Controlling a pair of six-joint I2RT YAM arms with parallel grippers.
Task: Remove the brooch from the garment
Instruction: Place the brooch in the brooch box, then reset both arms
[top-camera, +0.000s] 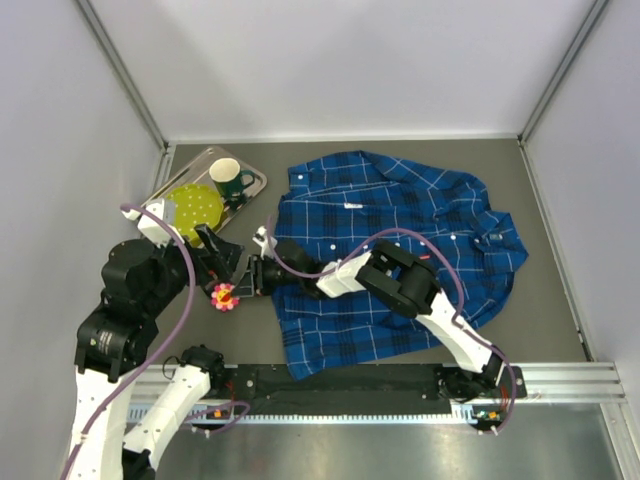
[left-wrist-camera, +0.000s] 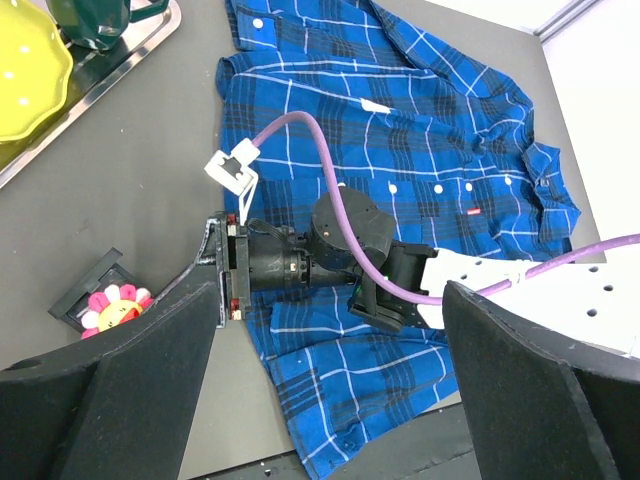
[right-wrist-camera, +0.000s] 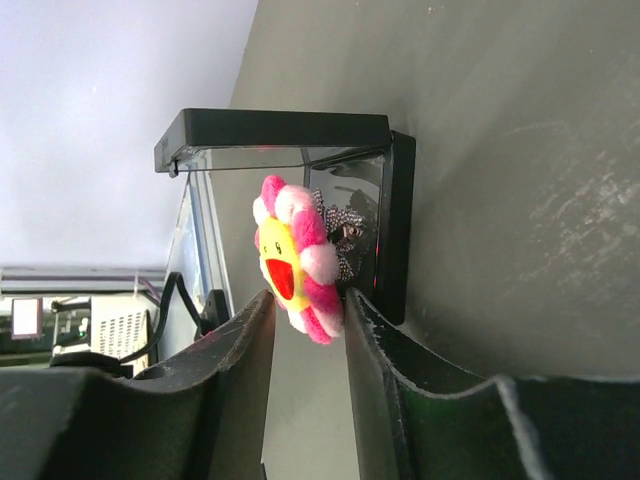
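Note:
The brooch (top-camera: 224, 297) (left-wrist-camera: 112, 305) (right-wrist-camera: 295, 262), a pink, white and yellow plush flower with a smiling face, sits in a small black open box (left-wrist-camera: 85, 290) (right-wrist-camera: 392, 230) on the table, left of the garment. The garment (top-camera: 400, 240) (left-wrist-camera: 400, 130), a blue plaid shirt, lies spread flat. My right gripper (top-camera: 240, 280) (right-wrist-camera: 308, 300) reaches left across the shirt's edge. Its jaws stand parted, with the flower's lower petals between the tips. My left gripper (top-camera: 213, 252) (left-wrist-camera: 330, 390) hovers wide open above the right arm, holding nothing.
At the back left stands a metal tray (top-camera: 255, 185) (left-wrist-camera: 150, 45) with a yellow-green plate (top-camera: 195, 205) (left-wrist-camera: 30, 80) and a dark green mug (top-camera: 230, 180) (left-wrist-camera: 90, 20). A purple cable (left-wrist-camera: 300, 135) loops over the right arm. White walls enclose the table.

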